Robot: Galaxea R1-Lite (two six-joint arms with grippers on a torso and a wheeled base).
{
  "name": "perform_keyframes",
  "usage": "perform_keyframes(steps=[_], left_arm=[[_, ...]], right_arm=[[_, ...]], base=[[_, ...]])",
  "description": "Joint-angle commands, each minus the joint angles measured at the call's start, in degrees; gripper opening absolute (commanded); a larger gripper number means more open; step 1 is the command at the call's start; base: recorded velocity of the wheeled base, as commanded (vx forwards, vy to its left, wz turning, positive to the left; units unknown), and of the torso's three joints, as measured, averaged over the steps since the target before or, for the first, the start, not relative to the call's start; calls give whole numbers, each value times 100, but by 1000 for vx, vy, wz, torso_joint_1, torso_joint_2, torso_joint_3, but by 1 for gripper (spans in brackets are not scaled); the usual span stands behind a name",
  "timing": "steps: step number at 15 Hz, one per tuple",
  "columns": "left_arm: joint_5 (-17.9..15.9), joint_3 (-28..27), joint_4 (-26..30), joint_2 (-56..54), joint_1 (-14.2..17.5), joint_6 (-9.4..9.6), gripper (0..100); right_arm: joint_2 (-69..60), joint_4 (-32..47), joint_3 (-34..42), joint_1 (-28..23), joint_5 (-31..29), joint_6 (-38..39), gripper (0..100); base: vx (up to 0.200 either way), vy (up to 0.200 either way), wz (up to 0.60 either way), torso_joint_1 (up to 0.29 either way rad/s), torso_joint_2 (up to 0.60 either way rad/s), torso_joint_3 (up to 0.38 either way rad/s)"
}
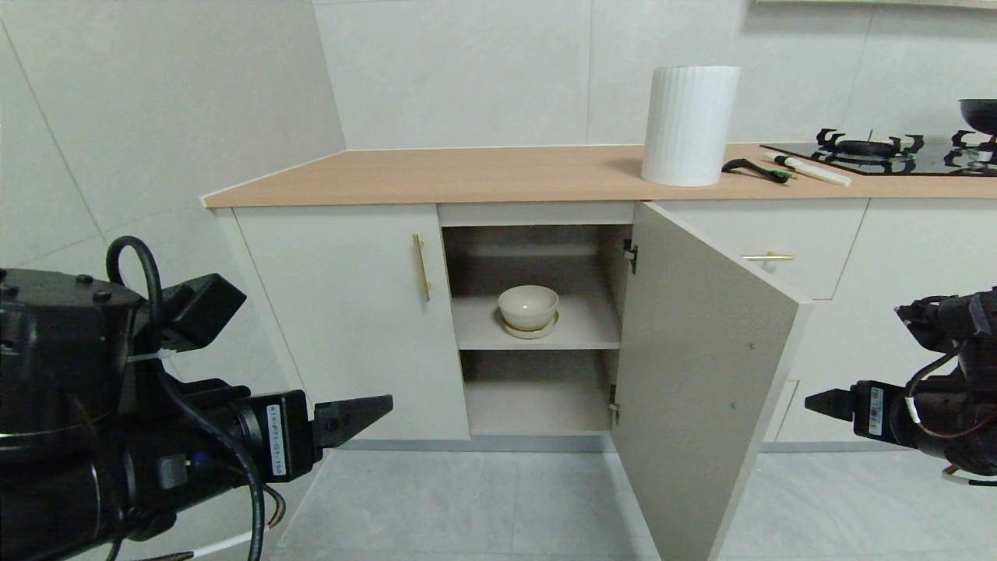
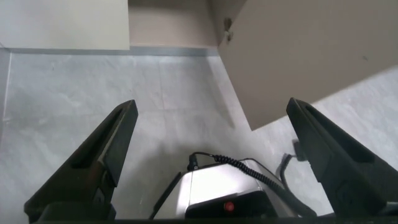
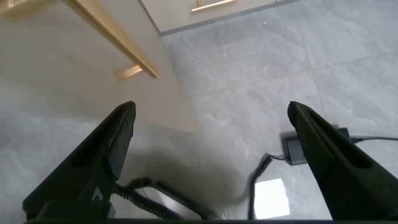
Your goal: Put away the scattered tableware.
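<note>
- A pale bowl (image 1: 529, 305) sits on a small plate (image 1: 530, 328) just right of the middle of the head view, on the middle shelf (image 1: 576, 327) of an open cupboard (image 1: 537, 234).
- Bowl and plate stand near the middle of that shelf; the shelf below them is bare.
- The cupboard door (image 1: 701, 366) swings out toward the lower right of the frame, with its hinges on the right side of the opening.
- Left of the opening is a closed door with an upright gold handle (image 1: 421, 267); right of it is a drawer front with a short gold handle (image 1: 767, 256).
- A wooden countertop (image 1: 467, 175) runs across the upper part of the frame.
- On it, upper right, stands a tall white ribbed container (image 1: 689, 125), with a black-handled tool (image 1: 752, 167) and a white-handled knife (image 1: 810, 169) lying just beside it.
- A black gas stove (image 1: 880, 152) is at the far upper right, with a dark pot (image 1: 980, 113) at the frame edge.
- The left gripper (image 2: 211, 109) hangs at the lower left above the grey floor (image 2: 74, 93), its fingers spread apart and holding nothing.
- The right gripper (image 3: 211, 109) is at the right edge, low, just outside the open door, fingers likewise spread and empty.
</note>
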Motion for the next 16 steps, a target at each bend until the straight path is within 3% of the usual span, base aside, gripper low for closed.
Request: perform_keyframes(steps=[1,4,9,16], left_arm=[[3,-2,-2,12,-1,-4,100],[3,-11,-2,21,8,-4,100],[3,-19,-2,21,17,-4,100],[-14,-19,-28,47,25,-4,100]], right_arm=[[189,-151,18,-9,-36,10,100],[127,-195,-52,-211,-18,10,100],[751,-1513,-17,-281,-54,142,100],[1489,-2260,-8,-123,-18,406,100]], base=[[0,0,0,0,0,0],[0,0,0,0,0,0],[0,0,0,0,0,0],[0,0,0,0,0,0]])
